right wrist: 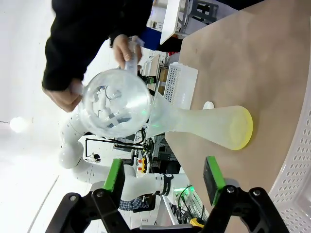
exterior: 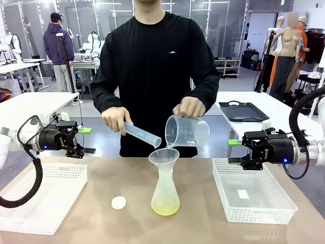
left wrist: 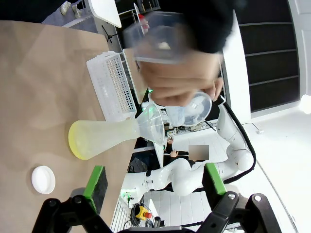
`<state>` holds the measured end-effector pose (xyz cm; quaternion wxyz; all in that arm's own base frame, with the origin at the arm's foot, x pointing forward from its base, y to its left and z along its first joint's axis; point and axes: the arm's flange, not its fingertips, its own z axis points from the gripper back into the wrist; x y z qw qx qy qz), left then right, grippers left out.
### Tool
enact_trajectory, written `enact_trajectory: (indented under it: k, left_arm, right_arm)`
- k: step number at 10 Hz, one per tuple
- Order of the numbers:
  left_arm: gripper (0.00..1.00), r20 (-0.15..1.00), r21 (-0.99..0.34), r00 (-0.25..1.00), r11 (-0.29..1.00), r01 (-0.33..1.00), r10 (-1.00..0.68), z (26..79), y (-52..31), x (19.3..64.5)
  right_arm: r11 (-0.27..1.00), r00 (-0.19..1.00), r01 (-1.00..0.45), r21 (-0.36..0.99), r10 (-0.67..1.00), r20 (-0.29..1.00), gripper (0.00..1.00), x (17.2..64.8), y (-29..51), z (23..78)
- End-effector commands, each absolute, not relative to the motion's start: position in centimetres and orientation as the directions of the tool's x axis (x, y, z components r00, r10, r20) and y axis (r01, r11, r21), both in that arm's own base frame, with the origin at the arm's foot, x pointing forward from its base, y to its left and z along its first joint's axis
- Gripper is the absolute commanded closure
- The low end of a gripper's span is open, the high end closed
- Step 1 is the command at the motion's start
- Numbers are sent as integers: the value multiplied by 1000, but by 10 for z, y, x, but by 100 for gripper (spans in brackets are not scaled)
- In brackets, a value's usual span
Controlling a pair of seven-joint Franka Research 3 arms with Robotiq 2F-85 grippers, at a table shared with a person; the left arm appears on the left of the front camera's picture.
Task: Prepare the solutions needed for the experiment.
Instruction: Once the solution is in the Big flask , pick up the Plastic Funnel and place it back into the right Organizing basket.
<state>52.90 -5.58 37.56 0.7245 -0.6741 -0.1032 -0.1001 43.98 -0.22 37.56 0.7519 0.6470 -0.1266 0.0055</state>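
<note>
The solutions (exterior: 165, 207) are a shallow pale yellow-green layer in the bottom of a frosted conical flask (exterior: 165, 190) at the table's middle, with a clear funnel (exterior: 163, 156) in its neck. A person tilts a clear jug (exterior: 187, 131) over the funnel with one hand and holds a graduated cylinder (exterior: 142, 134) in the other. My left gripper (exterior: 85, 141) hovers open at the left, above a basket. At the right, my right gripper (exterior: 234, 151) is open too, holding nothing. The wrist views show the flask (left wrist: 107, 138) (right wrist: 209, 126) lying beyond each gripper (left wrist: 155, 182) (right wrist: 164, 178).
A white basket (exterior: 40, 195) stands at the table's left and another (exterior: 254, 190) at the right. A small white round disc (exterior: 118, 203) lies left of the flask. A black tray (exterior: 242, 111) sits on a table behind.
</note>
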Motion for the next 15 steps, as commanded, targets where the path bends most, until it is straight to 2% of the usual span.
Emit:
enact_trajectory:
  k: [1,15]
  left_arm:
    - [0,285,-957,958,59,286,-13,377,-56,528]
    - [0,285,-957,958,59,286,-13,377,-56,528]
  right_arm:
    - [170,966,-177,969,-158,204,18,441,-2,377]
    - [170,966,-177,969,-158,204,18,441,-2,377]
